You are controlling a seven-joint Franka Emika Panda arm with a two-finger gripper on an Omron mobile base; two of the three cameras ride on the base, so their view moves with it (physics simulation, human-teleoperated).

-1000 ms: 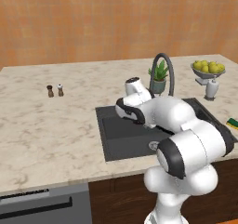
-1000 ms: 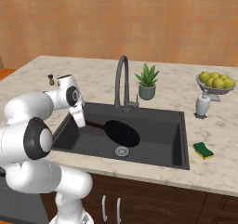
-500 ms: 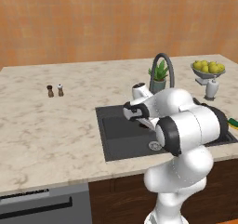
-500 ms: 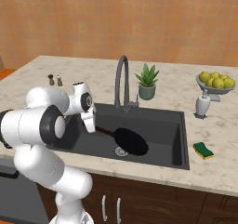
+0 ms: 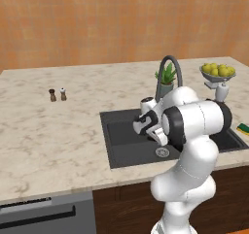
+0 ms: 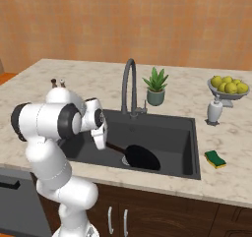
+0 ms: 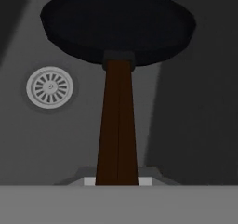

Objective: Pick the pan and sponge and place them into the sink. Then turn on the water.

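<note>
- The gripper [image 6: 101, 138] was lowered into the sink [image 6: 189, 147], its jaws closed on the dark brown handle of the pan [image 6: 141, 157].
- In the hand view, the pan [image 7: 117, 22] extended away from the hand, its handle running straight down toward the finger tips, which showed on either side of it at the lower edge.
- The round metal drain [image 7: 49, 87] lay on the basin floor to one side of the handle in that view; whether the pan's base touched the floor could not be told.
- In the right base view, the black pan sat low inside the basin near its front wall, with the handle pointing toward the gripper at the left.
- In the left base view, the gripper [image 5: 151, 129] was over the sink [image 5: 114, 143], and the drain [image 5: 162, 152] showed just below it; the arm's body hid the pan.
- The sponge [image 6: 215, 158], yellow with a green top, lay on the counter [image 6: 44, 78] to the right of the sink, near the front edge and well apart from the pan.
- The tall arched tap [image 6: 129, 86] stood behind the basin, beside a small potted plant [image 6: 156, 86].
- A bowl of yellow fruit [image 6: 227, 87] and a soap dispenser [image 6: 214, 111] stood at the right rear of the counter.
- Two small shakers [image 5: 57, 94] stood together on the counter left of the sink.
</note>
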